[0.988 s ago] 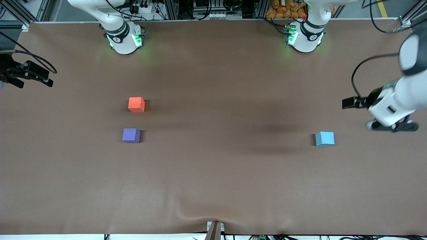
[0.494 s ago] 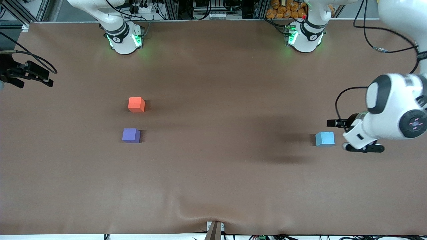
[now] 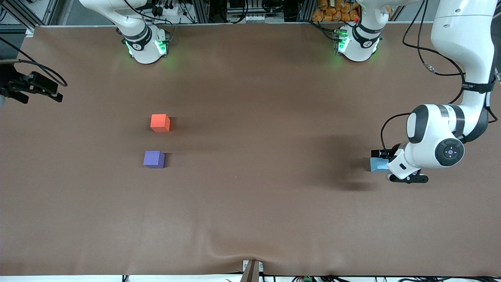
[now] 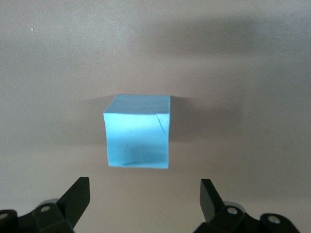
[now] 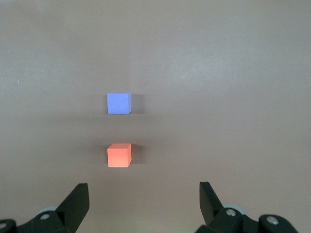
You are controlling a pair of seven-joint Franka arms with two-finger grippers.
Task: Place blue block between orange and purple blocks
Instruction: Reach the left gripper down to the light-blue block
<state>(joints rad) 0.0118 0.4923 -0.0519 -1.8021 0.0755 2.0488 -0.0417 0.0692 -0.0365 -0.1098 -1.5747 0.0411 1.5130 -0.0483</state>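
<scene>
On the brown table point(image 3: 250, 203) your blue block point(image 3: 376, 165) sits at the left arm's end, well apart from the orange block point(image 3: 160, 122) and purple block point(image 3: 154, 159). Your left gripper point(image 3: 385, 162) hangs over it, jaws wide. The right gripper point(image 5: 141, 204) waits, wide too. Descend off-centre and a fingertip may knock the block askew.

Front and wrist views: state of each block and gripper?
blue block: on the table, ungrasped, under the left gripper.
orange block: on the table, free.
purple block: on the table, apart from orange, nearer the front camera.
left gripper: open, over the blue block.
right gripper: open, waiting.
</scene>
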